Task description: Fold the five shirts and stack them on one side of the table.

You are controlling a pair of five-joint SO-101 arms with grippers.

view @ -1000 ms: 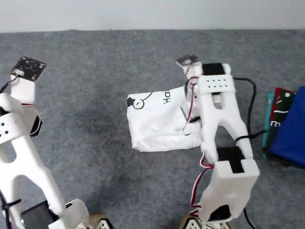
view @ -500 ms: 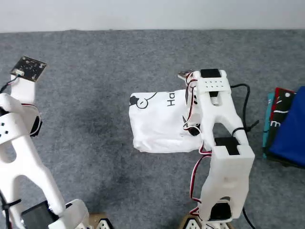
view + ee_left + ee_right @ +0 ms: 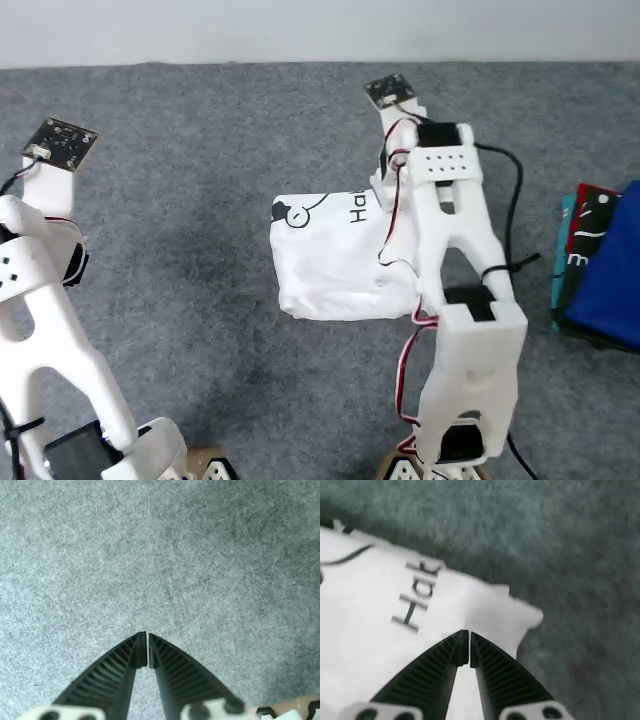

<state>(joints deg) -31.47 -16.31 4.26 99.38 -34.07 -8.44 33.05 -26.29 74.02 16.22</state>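
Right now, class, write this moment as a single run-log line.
white shirt: folded, mid-table | right gripper: shut, above shirt | left gripper: shut, above grey table | stack: beside right arm

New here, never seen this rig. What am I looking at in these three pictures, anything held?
Two white robot arms stand at a grey table. The high view is a fixed camera looking down; the other two are cameras on each wrist, looking along that arm's gripper. A folded white shirt lies mid-table; a blue-topped stack of cloth sits at its edge. The left gripper is shut over bare table, the right gripper shut above the white shirt. Neither appears to hold anything.
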